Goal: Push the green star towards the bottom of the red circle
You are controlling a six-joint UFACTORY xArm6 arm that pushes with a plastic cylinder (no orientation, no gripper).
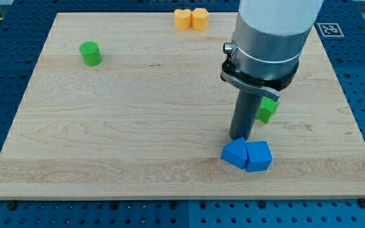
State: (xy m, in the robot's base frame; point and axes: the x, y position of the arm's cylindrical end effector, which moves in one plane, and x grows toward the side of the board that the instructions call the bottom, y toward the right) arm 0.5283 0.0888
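A green block [268, 110], probably the green star, lies right of centre, partly hidden behind my rod. My tip [238, 137] stands on the board just left of it and a little lower, close to it; I cannot tell if they touch. No red circle shows in the view; the arm's wide body covers the board's upper right. A second green block, a cylinder [90, 54], stands at the upper left.
Two blue blocks [246, 155] lie together directly below my tip, the left one almost touching it. An orange block [182, 19] and a yellow-orange block [199, 18] sit side by side at the board's top edge. The wooden board [138, 126] rests on a blue perforated table.
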